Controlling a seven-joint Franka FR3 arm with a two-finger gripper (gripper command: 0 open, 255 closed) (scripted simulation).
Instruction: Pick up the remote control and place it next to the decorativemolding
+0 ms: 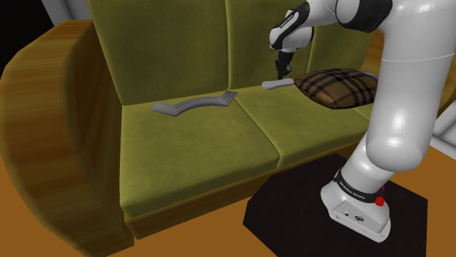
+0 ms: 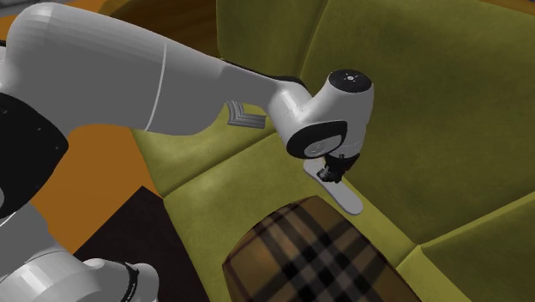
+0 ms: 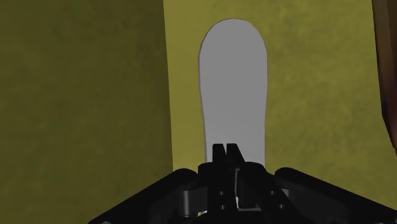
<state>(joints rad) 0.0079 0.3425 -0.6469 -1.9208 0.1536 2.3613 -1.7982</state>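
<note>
No readable text; only illegible white lettering on the arm's black base band [image 1: 356,192]

Olive-green sofa [image 1: 197,142], pale grey remote control [image 3: 232,95], brown plaid cushion [image 1: 337,87], grey molding [image 1: 194,105]

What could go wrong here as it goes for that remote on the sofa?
The gripper, fingers together, hangs over about the middle of the remote control: it must open first, and an off-centre grip might let it tip. The plaid pillow lies close beside and could be bumped.

Matt olive cloth sofa [image 1: 197,139], glossy wooden armrest [image 1: 51,124].
</note>
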